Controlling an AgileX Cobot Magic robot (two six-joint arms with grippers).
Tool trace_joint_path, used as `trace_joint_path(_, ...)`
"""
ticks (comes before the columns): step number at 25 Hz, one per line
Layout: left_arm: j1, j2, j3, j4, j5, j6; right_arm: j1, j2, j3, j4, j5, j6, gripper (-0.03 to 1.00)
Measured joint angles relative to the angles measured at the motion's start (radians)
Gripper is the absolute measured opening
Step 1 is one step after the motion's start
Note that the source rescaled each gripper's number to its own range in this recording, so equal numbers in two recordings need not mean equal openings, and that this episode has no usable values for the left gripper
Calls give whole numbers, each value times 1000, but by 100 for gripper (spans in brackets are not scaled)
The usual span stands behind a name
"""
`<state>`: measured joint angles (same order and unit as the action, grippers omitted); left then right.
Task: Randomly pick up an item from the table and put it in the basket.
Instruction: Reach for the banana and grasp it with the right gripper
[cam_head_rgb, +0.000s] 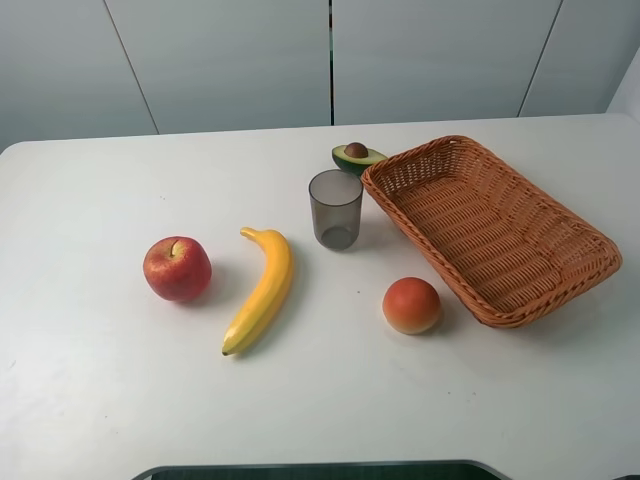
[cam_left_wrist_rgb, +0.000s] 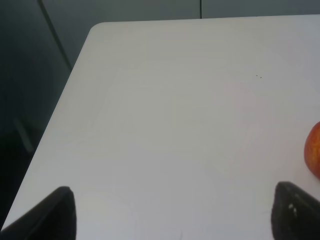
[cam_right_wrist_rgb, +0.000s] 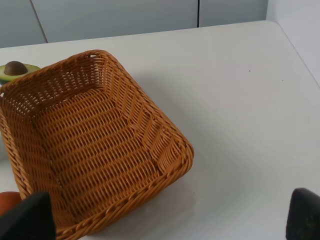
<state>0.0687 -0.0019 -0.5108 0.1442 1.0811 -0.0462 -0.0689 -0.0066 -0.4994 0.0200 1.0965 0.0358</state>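
- Hovering above the desk (cam_head_rgb: 90, 400), left fingers (cam_left_wrist_rgb: 47, 217) spread wide, gripping nothing.
- Right fingers (cam_right_wrist_rgb: 22, 217) likewise wide apart, empty, near the basket (cam_head_rgb: 480, 230).
- Banana (cam_head_rgb: 262, 290), long, curved, yellow, lies left of centre in the exterior view, beside the apple (cam_head_rgb: 177, 268).

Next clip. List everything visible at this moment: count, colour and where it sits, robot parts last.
banana: one, yellow with a greenish tip, on the table between apple and cup
apple: one, red, left of the banana
round fruit: one, orange-red, beside the basket's near-left rim
cup: one, grey translucent, upright, left of the basket
avocado half: one, green with a brown pit, behind the cup
basket: one, orange-brown wicker, empty, right side
table: one, white
left gripper: one, black, open, above bare table near the apple
right gripper: one, black, open, near the basket
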Motion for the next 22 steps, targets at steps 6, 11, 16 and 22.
trace_joint_path(6,0,0,0,0,0,0,0,0,0,0,0,0,100)
trace_joint_path(11,0,0,0,0,0,0,0,0,0,0,0,0,100)
trace_joint_path(16,0,0,0,0,0,0,0,0,0,0,0,0,100)
trace_joint_path(22,0,0,0,0,0,0,0,0,0,0,0,0,100)
